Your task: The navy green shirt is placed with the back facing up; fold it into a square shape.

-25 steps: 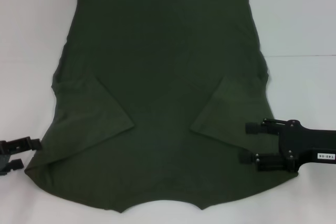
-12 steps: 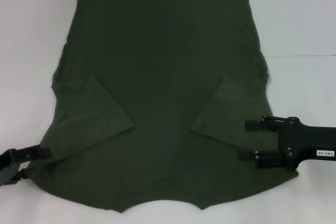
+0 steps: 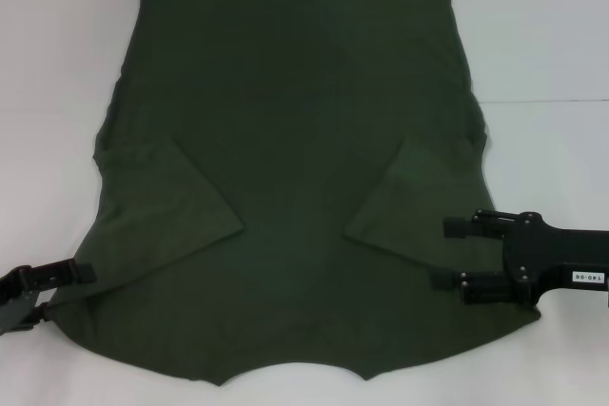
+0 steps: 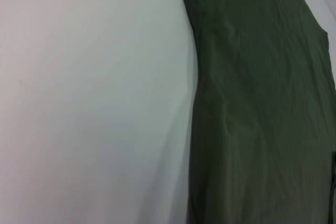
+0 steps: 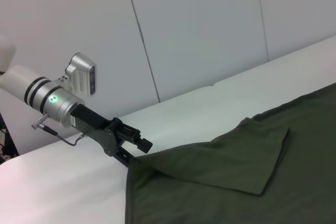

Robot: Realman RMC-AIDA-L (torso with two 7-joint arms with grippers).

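At the lower left of the head view, the left tool (image 3: 62, 290) sits open at the shirt's corner edge. The navy green shirt (image 3: 285, 168) lies flat mid-frame on the white tabletop (image 3: 542, 54), sleeves folded inward. At lower right, the right tool (image 3: 452, 254) rests open over the cloth.
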